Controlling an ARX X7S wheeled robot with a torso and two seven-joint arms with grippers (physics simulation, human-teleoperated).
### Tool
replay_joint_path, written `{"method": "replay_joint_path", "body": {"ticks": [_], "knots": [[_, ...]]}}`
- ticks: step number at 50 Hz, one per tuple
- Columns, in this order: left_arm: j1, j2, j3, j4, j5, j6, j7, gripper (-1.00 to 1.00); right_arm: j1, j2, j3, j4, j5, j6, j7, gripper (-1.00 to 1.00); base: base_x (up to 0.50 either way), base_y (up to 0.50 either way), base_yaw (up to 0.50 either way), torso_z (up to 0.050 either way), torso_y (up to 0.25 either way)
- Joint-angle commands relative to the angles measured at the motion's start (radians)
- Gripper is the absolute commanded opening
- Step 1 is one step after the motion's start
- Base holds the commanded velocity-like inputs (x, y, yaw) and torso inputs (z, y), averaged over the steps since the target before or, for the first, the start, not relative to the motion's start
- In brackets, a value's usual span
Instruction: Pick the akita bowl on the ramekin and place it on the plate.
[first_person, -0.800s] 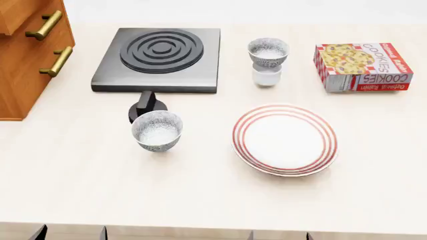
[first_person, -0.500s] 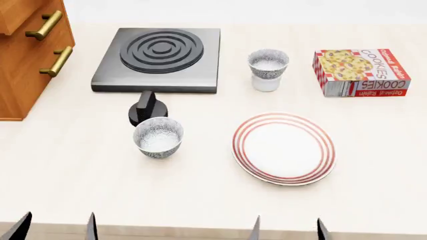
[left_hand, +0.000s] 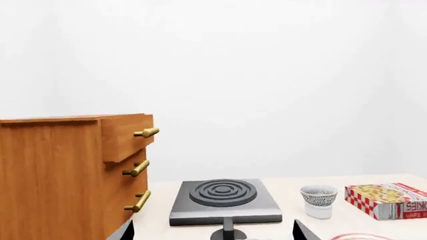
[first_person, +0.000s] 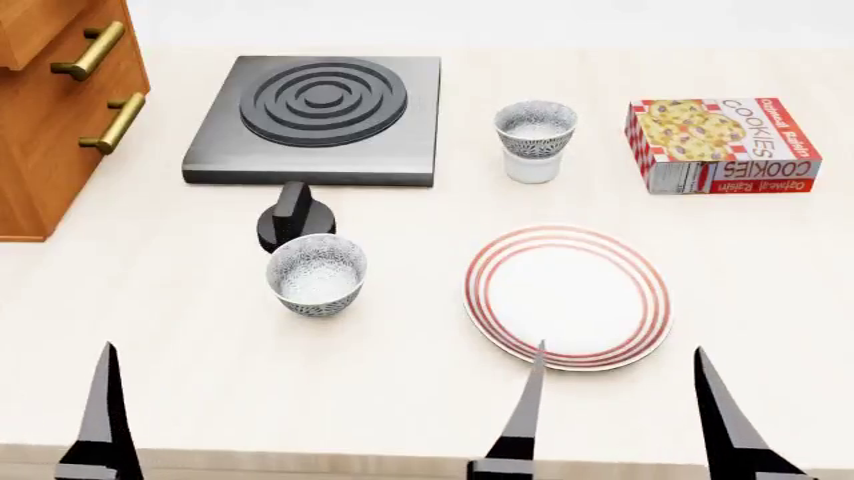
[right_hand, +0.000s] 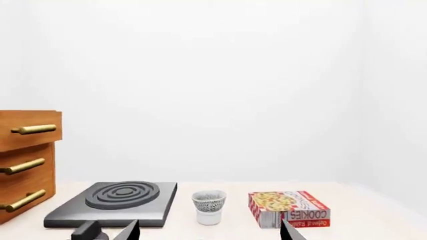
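The akita bowl (first_person: 535, 126), grey-speckled with a white inside, sits upright on the white ramekin (first_person: 533, 168) at the back of the counter, right of the stove; it also shows as the akita bowl (right_hand: 209, 201) on the ramekin (right_hand: 209, 217). The red-ringed plate (first_person: 567, 296) lies nearer, in front of them. My right gripper (first_person: 618, 350) is open, its tips over the plate's near rim, well short of the bowl. The left gripper (left_hand: 213, 229) is open too; only one of its fingers (first_person: 104, 415) shows in the head view, at the near left.
A second speckled bowl (first_person: 316, 274) stands left of the plate, beside a black knob (first_person: 294, 220). A dark stove (first_person: 320, 115) is at the back, a wooden drawer cabinet (first_person: 60, 100) far left, a cookie box (first_person: 721, 143) right of the ramekin.
Both grippers have come further into the head view from the near edge, moving forward over the counter. The loose things settled after a slight drop. The bowls and the plate have not moved since.
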Motion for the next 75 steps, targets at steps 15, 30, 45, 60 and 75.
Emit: {"method": "replay_joint_path", "body": {"ticks": [15,30,45,60,75], "knots": [[-0.012,-0.060,-0.008,0.198,-0.119,-0.130,-0.072,1.00,0.022,0.043,-0.007,-0.173,0.062,0.134,0.055,1.00,0.39,0.00,0.00,0.000,0.000],[-0.011,-0.075,0.001,0.179,-0.140,-0.109,-0.095,1.00,0.022,0.058,-0.018,-0.158,0.061,0.116,0.081,1.00,0.50,0.00,0.00,0.000,0.000],[-0.012,-0.087,0.006,0.173,-0.159,-0.109,-0.116,1.00,0.018,0.069,-0.026,-0.161,0.068,0.115,0.096,1.00,0.50,0.00,0.00,0.000,0.001],[-0.031,-0.098,0.006,0.173,-0.191,-0.143,-0.137,1.00,-0.003,0.078,-0.034,-0.136,0.072,0.058,0.106,1.00,0.33,0.00,0.00,0.017,0.001],[-0.022,-0.115,0.014,0.174,-0.206,-0.122,-0.147,1.00,0.001,0.086,-0.035,-0.125,0.089,0.045,0.113,1.00,0.00,0.00,0.00,0.050,0.000]]}}
